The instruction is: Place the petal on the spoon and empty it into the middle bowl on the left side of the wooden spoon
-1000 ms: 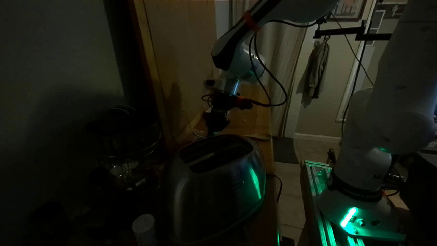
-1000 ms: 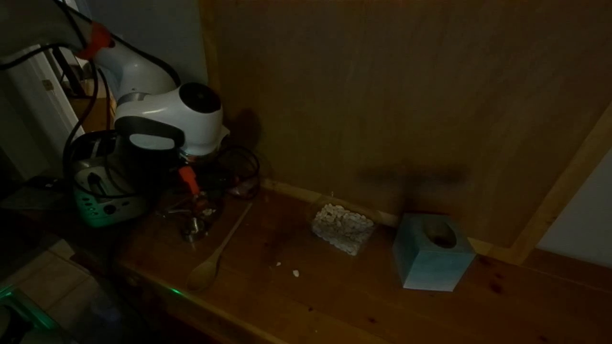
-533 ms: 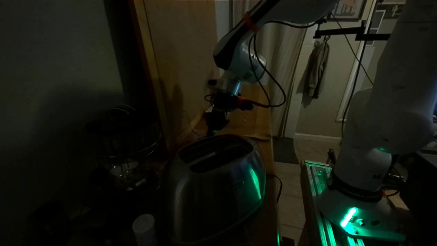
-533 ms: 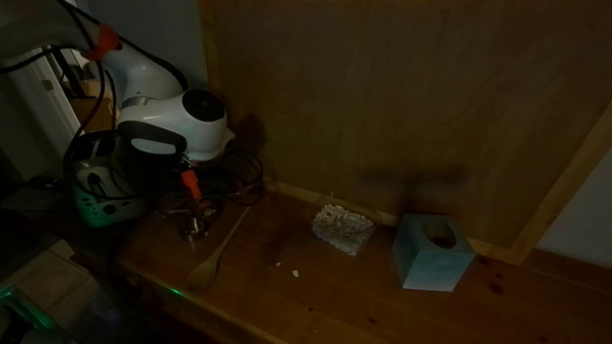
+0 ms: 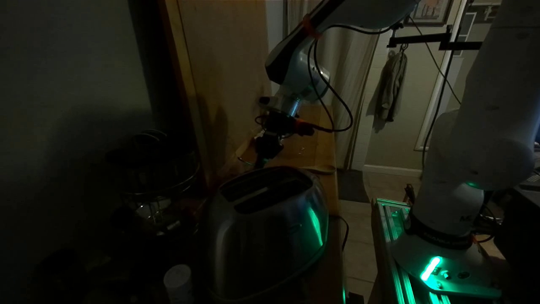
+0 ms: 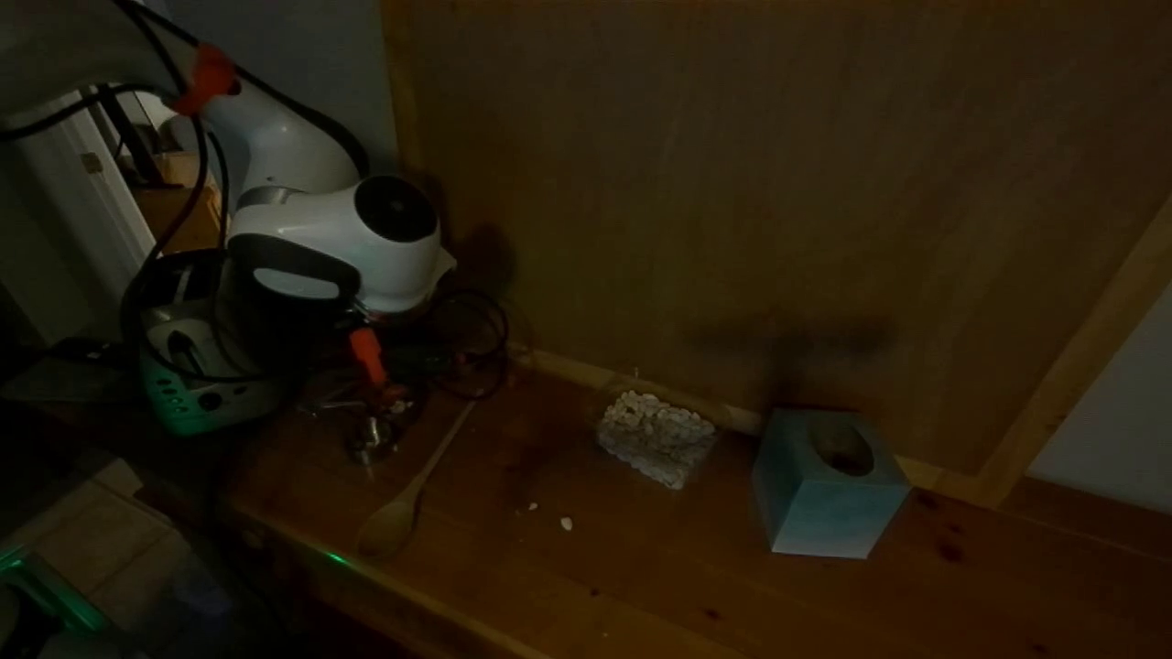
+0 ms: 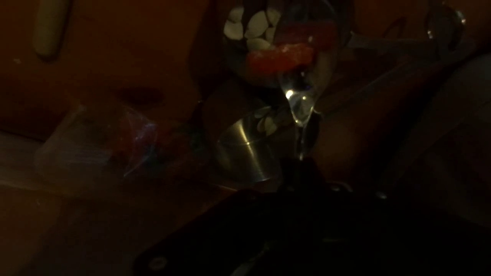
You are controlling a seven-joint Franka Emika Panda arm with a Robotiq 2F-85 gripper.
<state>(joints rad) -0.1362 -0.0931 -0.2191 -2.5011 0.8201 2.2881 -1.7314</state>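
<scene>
My gripper (image 7: 301, 165) is shut on the handle of a clear, shiny spoon (image 7: 302, 105). The spoon's head reaches up the wrist view, over a bowl (image 7: 234, 71) with white petals (image 7: 256, 25) and an orange-red piece (image 7: 282, 57). I cannot tell whether a petal lies on the spoon. Nearer, beside the gripper, stands a metal bowl (image 7: 249, 153) with a few petals inside. In an exterior view a metal bowl (image 6: 374, 439) stands left of the wooden spoon (image 6: 394, 522); the fingers are hidden there. The gripper (image 5: 261, 160) shows dark behind the toaster in an exterior view.
The toaster (image 5: 270, 240) stands close to the gripper. A clear bag (image 7: 138, 142) lies left in the wrist view. A metal ring-shaped thing (image 7: 445, 28) is at right. A tub of petals (image 6: 656, 439), a tissue box (image 6: 829, 508) and loose petals (image 6: 566, 523) are on the table by the wooden wall.
The arm and gripper have shifted slightly right and down in an exterior view, toward the wooden spoon's handle end. The bowls, wooden spoon, petal tub and tissue box have not moved.
</scene>
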